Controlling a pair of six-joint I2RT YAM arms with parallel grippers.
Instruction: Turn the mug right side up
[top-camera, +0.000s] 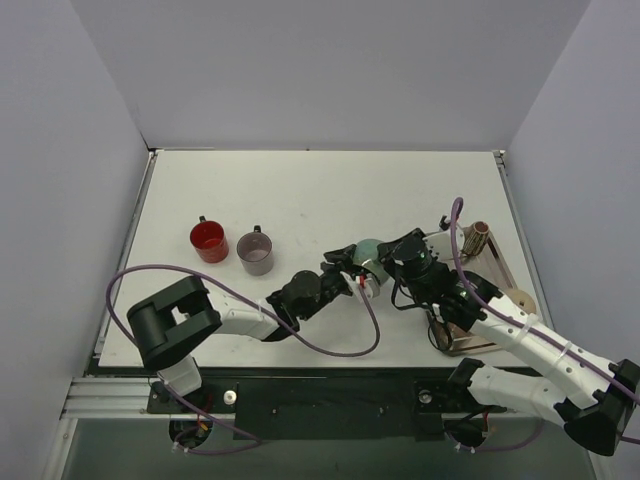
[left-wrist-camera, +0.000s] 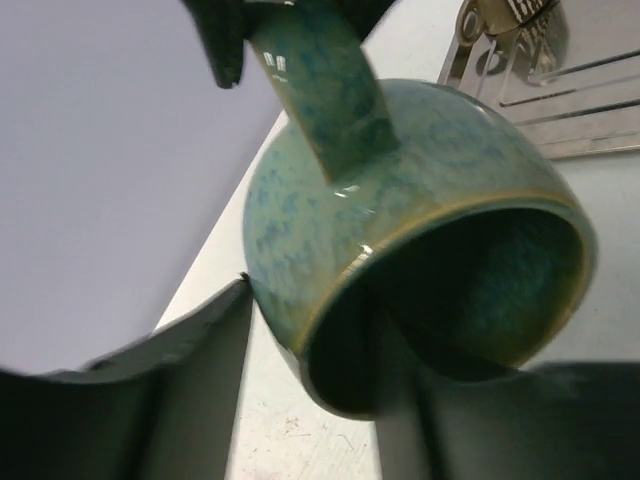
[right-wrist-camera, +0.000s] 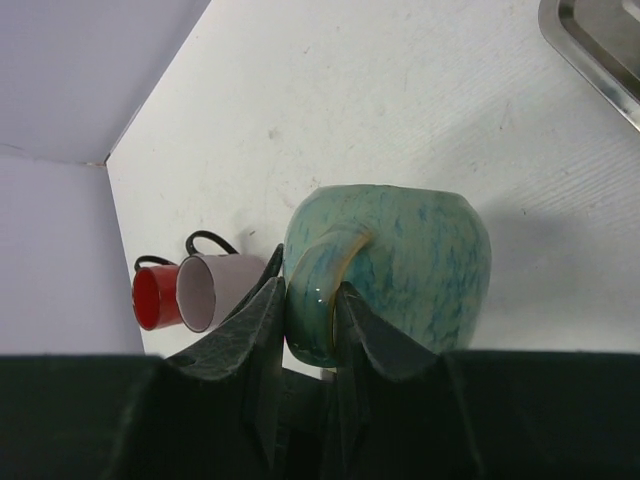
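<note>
The mottled green mug (top-camera: 368, 250) hangs near the table's middle, tipped on its side. My right gripper (top-camera: 392, 262) is shut on its handle (right-wrist-camera: 312, 300), one finger on each side, as the right wrist view (right-wrist-camera: 310, 290) shows. The mug (left-wrist-camera: 420, 190) turns its mouth towards my left gripper (top-camera: 352, 265). In the left wrist view the left gripper (left-wrist-camera: 320, 320) is open and straddles the near rim. One finger (left-wrist-camera: 200, 370) touches the outer wall and the other reaches into the dark mouth.
A red mug (top-camera: 209, 241) and a pale pink mug (top-camera: 256, 251) stand upright at the left. A metal tray (top-camera: 480, 262) lies at the right under my right arm, with a brown object (top-camera: 481, 236) on its far end.
</note>
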